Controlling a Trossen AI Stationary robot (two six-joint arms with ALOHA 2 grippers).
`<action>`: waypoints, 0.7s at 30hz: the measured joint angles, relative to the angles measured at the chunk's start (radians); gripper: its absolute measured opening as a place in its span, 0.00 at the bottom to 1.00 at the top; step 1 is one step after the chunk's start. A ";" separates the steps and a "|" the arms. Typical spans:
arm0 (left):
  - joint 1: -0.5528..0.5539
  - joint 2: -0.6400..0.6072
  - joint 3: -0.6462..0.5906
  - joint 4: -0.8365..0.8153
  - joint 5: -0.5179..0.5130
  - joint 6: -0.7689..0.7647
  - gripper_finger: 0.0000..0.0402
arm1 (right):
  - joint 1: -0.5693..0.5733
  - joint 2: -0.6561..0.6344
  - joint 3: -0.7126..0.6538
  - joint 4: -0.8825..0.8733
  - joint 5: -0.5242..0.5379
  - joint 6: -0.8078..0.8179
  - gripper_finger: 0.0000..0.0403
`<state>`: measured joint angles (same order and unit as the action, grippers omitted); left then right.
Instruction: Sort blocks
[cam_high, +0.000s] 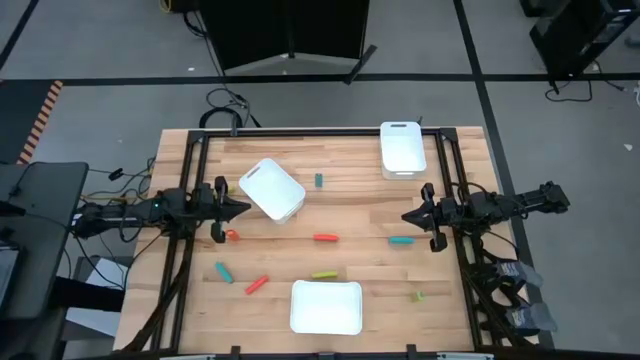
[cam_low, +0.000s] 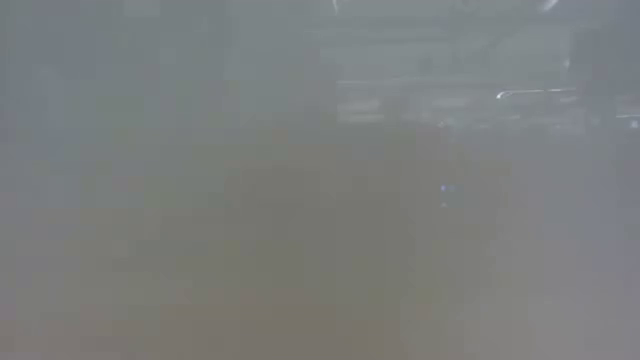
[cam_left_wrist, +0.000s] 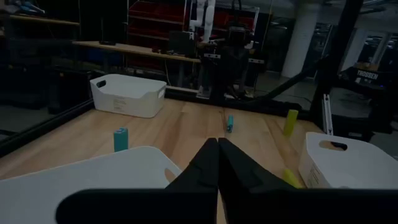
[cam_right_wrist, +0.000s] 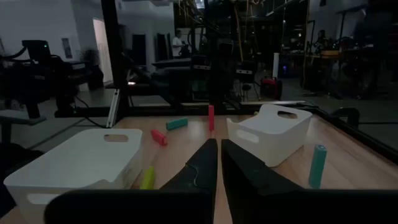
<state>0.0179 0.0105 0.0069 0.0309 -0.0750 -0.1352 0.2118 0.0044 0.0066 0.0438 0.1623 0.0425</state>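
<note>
Several small blocks lie scattered on the wooden table (cam_high: 360, 210). In the high view these are a teal block (cam_high: 319, 181), a red-orange block (cam_high: 326, 238), another teal block (cam_high: 401, 241), a yellow-green block (cam_high: 323, 274), a red block (cam_high: 257, 285), a third teal block (cam_high: 224, 272) and a small yellow-green block (cam_high: 419, 296). One orange block (cam_high: 231, 235) stands close to my left arm. My left gripper (cam_high: 245, 209) (cam_left_wrist: 217, 149) is shut and hovers at the table's left, beside the tilted tray. My right gripper (cam_high: 406, 215) (cam_right_wrist: 219, 149) is shut at the table's right, just far of a teal block.
Three white trays sit on the table: a turned one (cam_high: 272, 188) by the left gripper, one at the far right (cam_high: 402, 147), one at the near edge (cam_high: 326, 306). A black frame (cam_high: 300, 133) rims the table. The low view shows only grey haze.
</note>
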 joint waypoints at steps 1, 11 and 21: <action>0.000 0.000 0.000 0.000 0.000 0.000 0.01 | 0.000 0.000 0.000 0.000 0.000 0.000 0.09; 0.000 0.000 0.000 0.000 0.000 0.000 0.01 | 0.000 0.000 0.000 0.000 0.000 0.000 0.09; 0.000 0.000 0.000 0.121 0.001 -0.064 0.01 | 0.000 0.000 0.000 0.000 0.000 0.000 0.09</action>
<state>0.0177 0.0107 0.0070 0.1515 -0.0744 -0.1991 0.2119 0.0044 0.0063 0.0437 0.1627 0.0429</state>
